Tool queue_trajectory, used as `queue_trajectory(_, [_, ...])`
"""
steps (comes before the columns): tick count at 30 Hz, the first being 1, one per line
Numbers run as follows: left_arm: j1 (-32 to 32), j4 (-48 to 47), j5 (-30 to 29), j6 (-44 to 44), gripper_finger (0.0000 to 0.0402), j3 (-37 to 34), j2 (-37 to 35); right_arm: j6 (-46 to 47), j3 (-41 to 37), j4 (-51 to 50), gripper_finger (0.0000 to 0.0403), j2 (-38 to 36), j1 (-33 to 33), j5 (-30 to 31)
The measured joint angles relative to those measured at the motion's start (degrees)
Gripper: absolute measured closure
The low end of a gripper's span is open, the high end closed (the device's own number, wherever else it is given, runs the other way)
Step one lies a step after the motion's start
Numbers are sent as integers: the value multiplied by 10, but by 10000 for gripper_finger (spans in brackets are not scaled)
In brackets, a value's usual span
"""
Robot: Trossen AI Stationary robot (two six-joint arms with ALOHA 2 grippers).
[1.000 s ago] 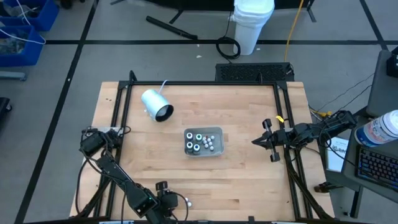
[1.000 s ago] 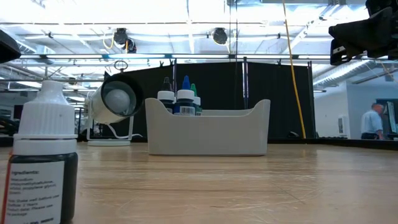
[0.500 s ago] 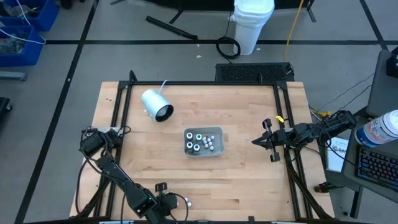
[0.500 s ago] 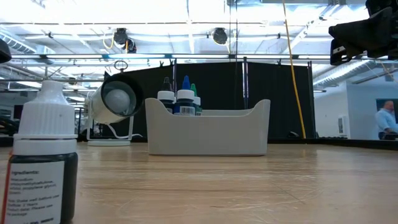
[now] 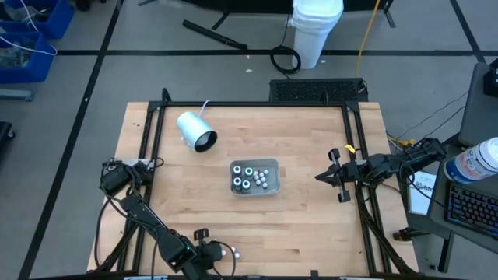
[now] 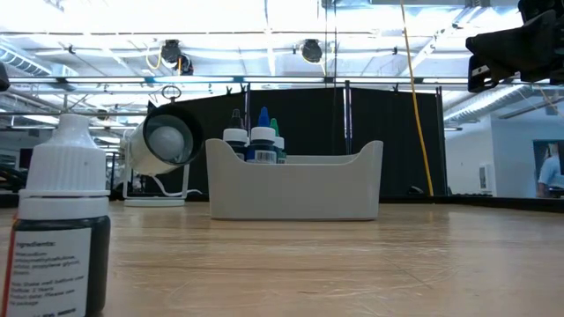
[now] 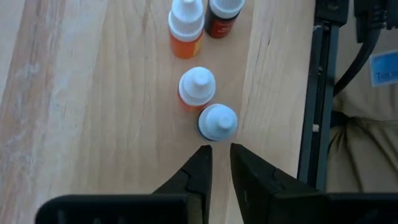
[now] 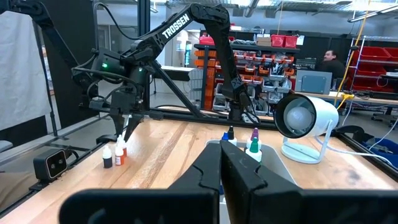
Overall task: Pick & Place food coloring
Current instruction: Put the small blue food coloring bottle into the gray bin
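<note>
Left gripper hangs low over four loose food coloring bottles at the tabletop's near edge, jaws nearly closed, gripping nothing. Several smooth plastic dropper bottles already stand in the grey rectangular tray mid-table; four remain. Right gripper waits beside the right edge, jaws clenched, empty.

A white lamp with a cord is seen standing on the wooden desk, near the far left corner. A white bucket is placed on the floor beyond the desk. A keyboard is partly seen at the right.
</note>
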Motion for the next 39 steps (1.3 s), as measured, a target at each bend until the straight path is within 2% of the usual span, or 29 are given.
queue_trajectory(6, [0,-1,0,-46,339,0,0,0,0,0,403,0,0,0])
queue_trajectory(12, [0,4,3,-55,333,0,0,0,0,0,403,0,0,0])
queue_trajectory(15, [1,14,3,-55,308,0,0,0,0,0,403,0,0,0])
queue_trajectory(23, [7,15,3,-60,203,0,0,0,0,0,403,0,0,0])
queue_trajectory(28, [22,15,3,-60,166,0,0,0,0,0,403,0,0,0])
queue_trajectory(33, [36,15,17,-50,157,0,0,0,0,0,403,0,0,0])
queue_trajectory(39, [41,15,33,-40,176,0,0,0,0,0,403,0,0,0])
